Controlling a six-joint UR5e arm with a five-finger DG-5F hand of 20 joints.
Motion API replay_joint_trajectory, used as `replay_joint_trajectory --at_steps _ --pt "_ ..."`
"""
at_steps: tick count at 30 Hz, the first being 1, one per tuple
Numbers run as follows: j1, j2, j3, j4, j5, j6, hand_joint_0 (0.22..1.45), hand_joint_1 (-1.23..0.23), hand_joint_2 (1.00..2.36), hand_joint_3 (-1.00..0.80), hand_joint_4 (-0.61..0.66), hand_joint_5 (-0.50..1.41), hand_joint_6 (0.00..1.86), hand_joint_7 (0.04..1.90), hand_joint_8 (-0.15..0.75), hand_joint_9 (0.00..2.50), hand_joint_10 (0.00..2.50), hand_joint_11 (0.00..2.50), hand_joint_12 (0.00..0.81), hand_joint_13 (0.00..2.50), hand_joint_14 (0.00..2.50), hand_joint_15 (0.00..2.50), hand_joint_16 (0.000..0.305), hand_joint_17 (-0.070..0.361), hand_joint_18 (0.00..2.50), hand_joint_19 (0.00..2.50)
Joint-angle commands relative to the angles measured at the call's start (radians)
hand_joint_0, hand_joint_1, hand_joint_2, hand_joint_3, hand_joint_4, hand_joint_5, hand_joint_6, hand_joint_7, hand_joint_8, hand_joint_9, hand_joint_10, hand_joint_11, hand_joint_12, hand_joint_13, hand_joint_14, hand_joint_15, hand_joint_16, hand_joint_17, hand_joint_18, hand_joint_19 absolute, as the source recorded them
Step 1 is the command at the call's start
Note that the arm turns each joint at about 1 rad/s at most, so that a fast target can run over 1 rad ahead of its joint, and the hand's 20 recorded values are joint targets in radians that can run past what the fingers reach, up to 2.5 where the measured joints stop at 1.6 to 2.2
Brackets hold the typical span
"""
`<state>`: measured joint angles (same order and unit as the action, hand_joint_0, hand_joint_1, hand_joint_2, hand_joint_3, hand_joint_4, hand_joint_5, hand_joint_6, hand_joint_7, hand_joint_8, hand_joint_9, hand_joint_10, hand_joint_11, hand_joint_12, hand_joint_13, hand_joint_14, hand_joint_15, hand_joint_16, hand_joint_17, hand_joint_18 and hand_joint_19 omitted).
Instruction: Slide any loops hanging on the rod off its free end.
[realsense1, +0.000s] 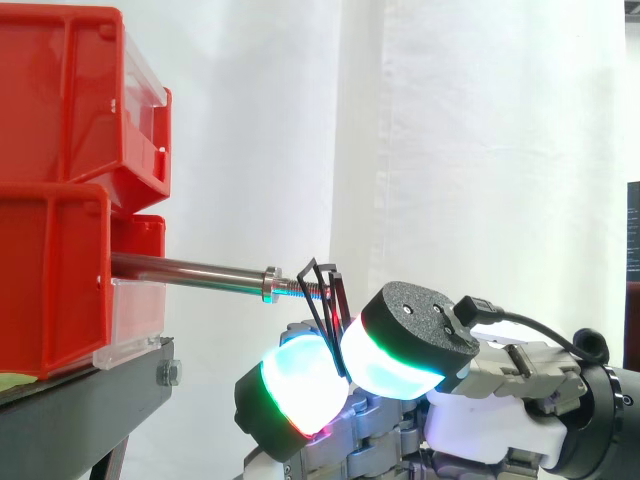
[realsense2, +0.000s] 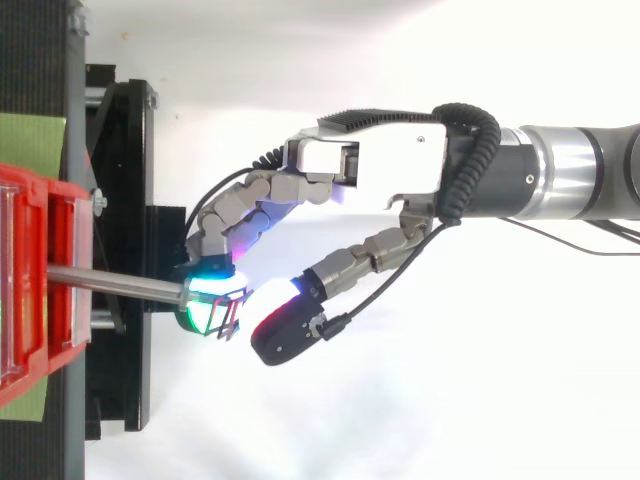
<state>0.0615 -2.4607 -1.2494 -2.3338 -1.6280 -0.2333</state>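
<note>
Two glowing fingertips (realsense1: 300, 385) of the robot hand (realsense2: 400, 170) pinch a thin black loop (realsense1: 338, 295) between them, low in the near foreground of the side view, with the arm reaching in from the right. The fingers are curled inward and grasp the loop, whose lower part disappears between the two pads while its upper part stands up above them. The top of the loop sits at the threaded tip (realsense1: 312, 290) of a metal rod (realsense1: 190, 270), right at the rod's free end; whether it still rests on the threads or has just cleared them cannot be told. Just left of the loop, a small metal collar (realsense1: 269, 283) rings the rod. From there the rod runs left and slightly upward into the lower red bin (realsense1: 50, 280), which sits beneath an upper red bin (realsense1: 60, 90), both carried on a black stand (realsense1: 80, 410). From above, the fingers curve in below the rod's tip, with the thumb (realsense2: 290, 325) closing in from the near side. Farthest back hangs a white curtain (realsense1: 450, 130).
</note>
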Motion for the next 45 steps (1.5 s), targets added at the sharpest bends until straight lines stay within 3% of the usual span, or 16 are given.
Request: replay_joint_trajectory --at_steps 1,20,24,30,34,40,45 --pt "-0.003 0.000 -0.001 -0.004 -0.007 0.000 0.62 -0.65 1.01 -0.09 0.11 -0.12 0.87 0.98 0.314 0.82 0.01 0.19 0.325 0.63 0.00 0.10 0.047 0.105 0.72 0.29" --pt "-0.022 0.000 -0.001 -0.010 -0.041 0.003 0.63 -0.65 1.01 -0.10 0.05 -0.12 0.87 0.99 0.319 0.82 0.01 0.21 0.336 0.61 0.00 0.09 0.048 0.109 0.70 0.28" --pt "-0.031 0.003 -0.001 -0.033 -0.067 0.002 0.63 -0.65 1.01 -0.11 0.06 -0.12 0.87 0.98 0.315 0.80 0.01 0.20 0.335 0.60 0.00 0.09 0.048 0.109 0.70 0.29" --pt "-0.038 0.014 -0.001 -0.076 -0.070 0.000 0.62 -0.65 1.01 -0.10 0.05 -0.12 0.87 0.97 0.314 0.80 0.01 0.20 0.334 0.60 0.00 0.10 0.048 0.108 0.69 0.29" --pt "-0.040 0.020 -0.001 -0.133 -0.073 0.000 0.62 -0.64 1.01 -0.10 0.05 -0.12 0.87 0.98 0.313 0.78 0.01 0.19 0.335 0.59 0.00 0.09 0.048 0.108 0.69 0.29" --pt "-0.031 0.057 -0.008 -0.179 -0.059 0.000 0.62 -0.64 1.01 -0.11 0.04 -0.12 0.87 0.98 0.311 0.77 0.01 0.20 0.335 0.59 0.00 0.09 0.048 0.107 0.69 0.29" --pt "-0.032 0.069 -0.010 -0.213 -0.056 0.000 0.63 -0.64 1.01 -0.11 0.02 -0.13 0.88 0.95 0.302 0.75 0.01 0.20 0.330 0.59 0.00 0.10 0.046 0.104 0.69 0.29"
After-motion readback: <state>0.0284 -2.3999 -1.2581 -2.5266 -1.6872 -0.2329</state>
